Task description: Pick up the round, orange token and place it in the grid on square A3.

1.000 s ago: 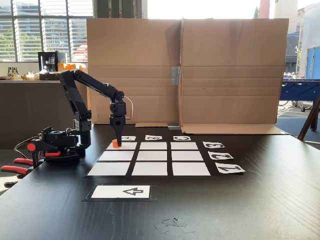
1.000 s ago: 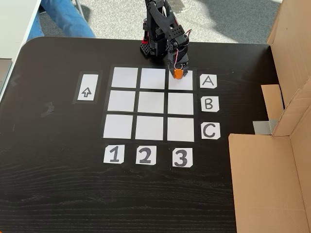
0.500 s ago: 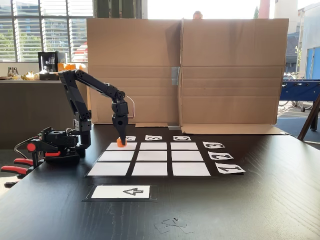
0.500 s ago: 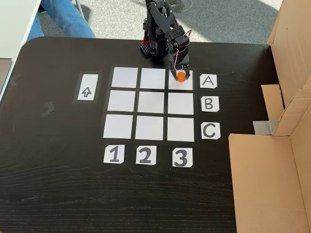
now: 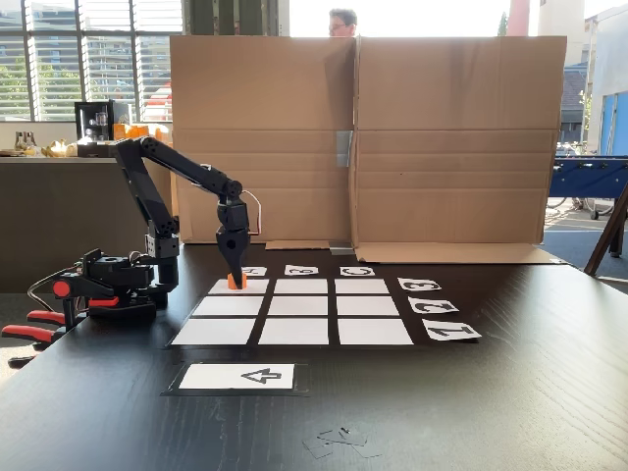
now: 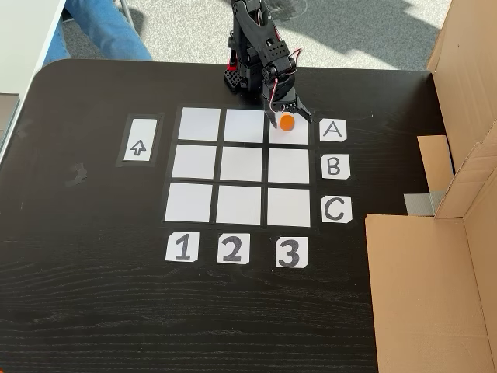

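A white arrow card (image 6: 140, 148) lies on the black table (image 6: 93, 295) toward its left edge in the high fixed view. Cardboard (image 5: 363, 137) stands along the table's far edge in the low fixed view, a strip of grey tape (image 5: 342, 148) on its seam. Past the far-left corner, blue-clad legs (image 6: 105, 31), probably a seated person's. Red-handled clamps (image 5: 29, 329) grip the table's left edge.

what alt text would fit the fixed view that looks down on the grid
An orange token sits on the grid's top-right white cell, beside the A card and in line with the 3 card, with the black arm's gripper open around it. The grid lies on a dark table; cardboard stands at the right.
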Motion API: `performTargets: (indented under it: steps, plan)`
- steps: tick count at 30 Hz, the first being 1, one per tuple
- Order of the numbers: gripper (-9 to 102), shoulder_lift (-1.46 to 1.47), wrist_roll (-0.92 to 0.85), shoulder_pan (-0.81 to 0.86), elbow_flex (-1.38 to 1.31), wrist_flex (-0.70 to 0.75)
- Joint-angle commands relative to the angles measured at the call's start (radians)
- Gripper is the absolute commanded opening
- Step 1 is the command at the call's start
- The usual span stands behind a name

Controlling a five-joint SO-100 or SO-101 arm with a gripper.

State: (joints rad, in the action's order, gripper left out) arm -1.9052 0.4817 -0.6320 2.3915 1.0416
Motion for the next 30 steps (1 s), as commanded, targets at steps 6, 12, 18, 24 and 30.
performTargets:
  steps: [6,12,18,24,30]
  plan:
    - [52,-0.138,0.028,0.060,0.018,0.012]
    - [56,-0.327,0.089,0.130,0.009,0.058]
    - [56,-0.560,0.138,0.373,-0.060,0.061]
    - [56,-0.670,0.319,0.687,-0.135,-0.152]
    - [40,-0.765,0.525,0.974,-0.127,-0.282]
